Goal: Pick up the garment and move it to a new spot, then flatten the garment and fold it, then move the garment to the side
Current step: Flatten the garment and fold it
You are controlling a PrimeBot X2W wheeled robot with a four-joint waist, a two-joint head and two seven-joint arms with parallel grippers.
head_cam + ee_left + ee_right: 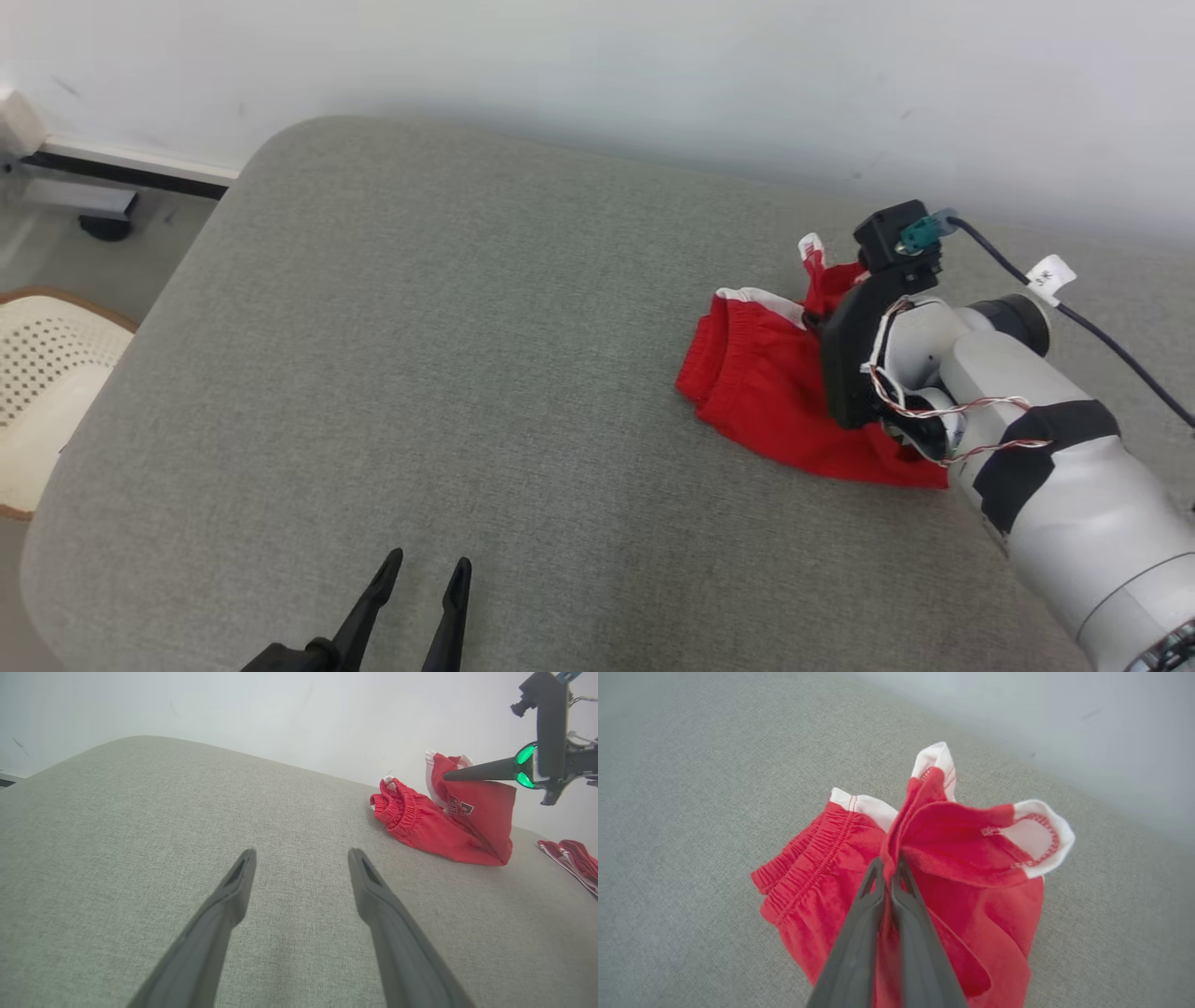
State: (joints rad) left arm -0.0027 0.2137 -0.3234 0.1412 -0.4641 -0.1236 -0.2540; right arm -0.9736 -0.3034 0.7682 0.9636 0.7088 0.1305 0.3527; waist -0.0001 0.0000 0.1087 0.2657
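One red garment (pixel 822 891) pinched in right gripper (pixel 888 862); left gripper (pixel 302 855) spread.

Partly legible "SP" on red garment (pixel 448 828)

The garment (pixel 761 392) is red shorts with white trim, a gathered elastic waistband and lettering on one leg. It lies crumpled on the grey cushion (pixel 420 327), toward the far right, with one fold raised and pinched in the right tool (pixel 889 864).
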